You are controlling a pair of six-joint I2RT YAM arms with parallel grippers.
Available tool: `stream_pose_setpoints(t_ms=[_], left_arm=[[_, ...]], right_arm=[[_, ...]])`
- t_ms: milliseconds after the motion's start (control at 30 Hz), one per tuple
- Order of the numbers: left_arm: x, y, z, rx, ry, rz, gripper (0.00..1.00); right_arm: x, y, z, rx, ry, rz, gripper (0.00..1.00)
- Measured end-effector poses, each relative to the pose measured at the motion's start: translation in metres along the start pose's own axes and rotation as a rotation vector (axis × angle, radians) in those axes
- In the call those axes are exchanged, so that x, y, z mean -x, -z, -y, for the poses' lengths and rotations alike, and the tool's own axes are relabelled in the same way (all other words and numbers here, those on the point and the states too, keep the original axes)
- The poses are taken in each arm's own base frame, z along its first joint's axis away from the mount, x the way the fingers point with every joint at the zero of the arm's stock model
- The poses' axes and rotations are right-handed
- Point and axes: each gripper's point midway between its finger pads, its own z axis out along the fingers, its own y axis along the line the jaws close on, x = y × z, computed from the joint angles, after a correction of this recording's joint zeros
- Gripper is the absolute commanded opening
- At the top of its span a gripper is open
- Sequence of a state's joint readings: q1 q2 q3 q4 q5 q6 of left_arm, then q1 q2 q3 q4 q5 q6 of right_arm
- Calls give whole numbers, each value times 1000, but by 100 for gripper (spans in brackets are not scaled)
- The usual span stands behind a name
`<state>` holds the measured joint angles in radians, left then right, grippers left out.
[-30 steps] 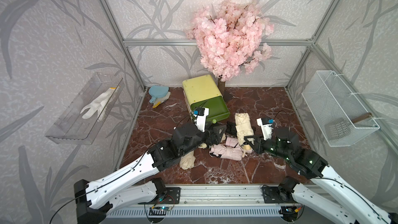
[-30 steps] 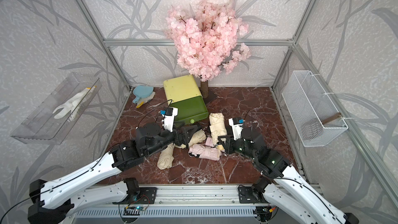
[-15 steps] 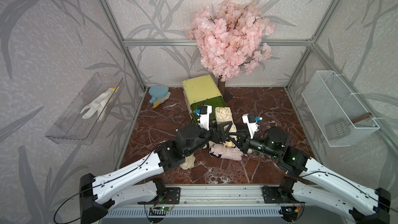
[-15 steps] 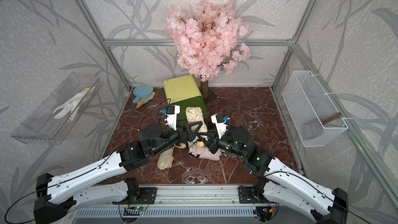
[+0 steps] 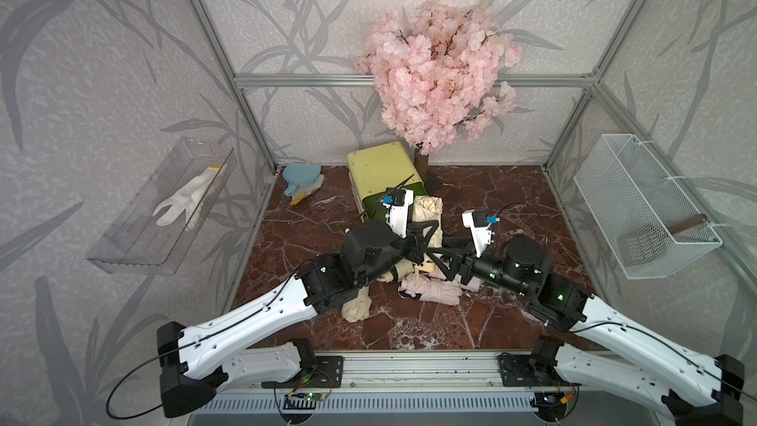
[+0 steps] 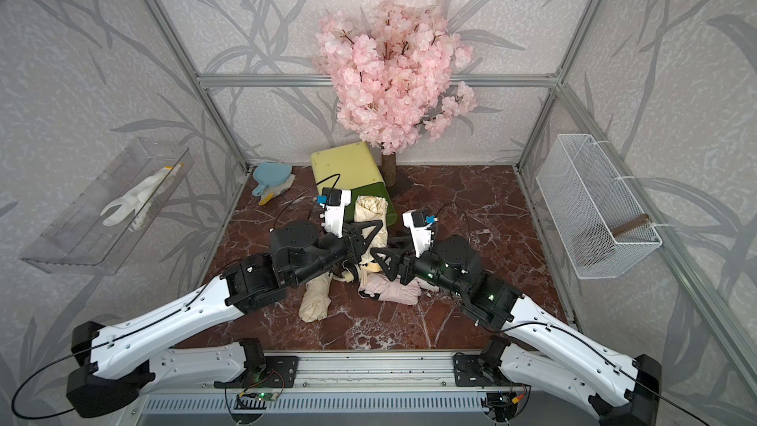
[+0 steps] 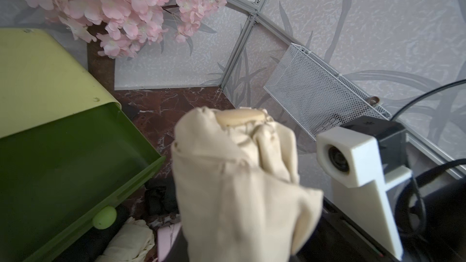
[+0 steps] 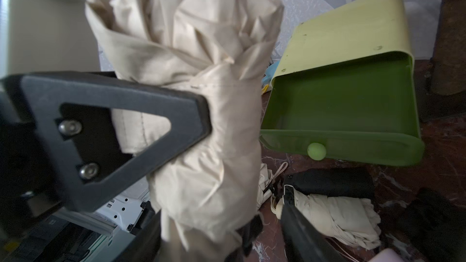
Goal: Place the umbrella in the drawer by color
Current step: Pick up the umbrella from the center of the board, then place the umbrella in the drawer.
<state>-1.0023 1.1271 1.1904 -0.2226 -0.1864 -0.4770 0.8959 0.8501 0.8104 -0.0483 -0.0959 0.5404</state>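
In both top views the floor (image 5: 504, 198) is dark red stone with white cracks. The walls are grey with big leaf shapes, and silver bars run along the corners. A pink blossom tree (image 5: 434, 75) stands at the back. Next to it sits a yellow box (image 5: 379, 163) with a green drawer (image 5: 370, 206) pulled out. A clear shelf (image 5: 135, 247) on one wall holds a white glove (image 5: 184, 200). A white wire basket (image 5: 639, 206) hangs on the other wall. The left gripper (image 5: 430, 235) is squeezed onto the cream umbrella (image 5: 428, 206) and holds it up off the floor, right by the drawer's front. The right gripper (image 5: 436, 256) is just beside it. A pink umbrella (image 5: 430, 290) and a second cream umbrella (image 5: 356, 307) lie on the floor.

In the left wrist view the cream umbrella (image 7: 237, 172) sticks up beside the open drawer (image 7: 63, 160), which has a round knob (image 7: 104, 218).

In the right wrist view one black finger (image 8: 113, 127) of the left gripper presses on the cream umbrella (image 8: 201, 97). The right gripper's fingers (image 8: 300, 228) are apart, with the umbrella's low end between them. A black umbrella (image 8: 332, 181) lies on the floor near the drawer's front.
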Motion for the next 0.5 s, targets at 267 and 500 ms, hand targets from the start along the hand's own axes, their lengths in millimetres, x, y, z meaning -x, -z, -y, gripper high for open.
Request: stream_pose_setpoints(t_ms=[267, 500], left_arm=[[61, -23, -74, 353, -284, -165, 0], [21, -75, -101, 419, -606, -525, 0]], right_arm=[[11, 27, 37, -270, 39, -10, 74], [-18, 23, 64, -373, 64, -96, 74]])
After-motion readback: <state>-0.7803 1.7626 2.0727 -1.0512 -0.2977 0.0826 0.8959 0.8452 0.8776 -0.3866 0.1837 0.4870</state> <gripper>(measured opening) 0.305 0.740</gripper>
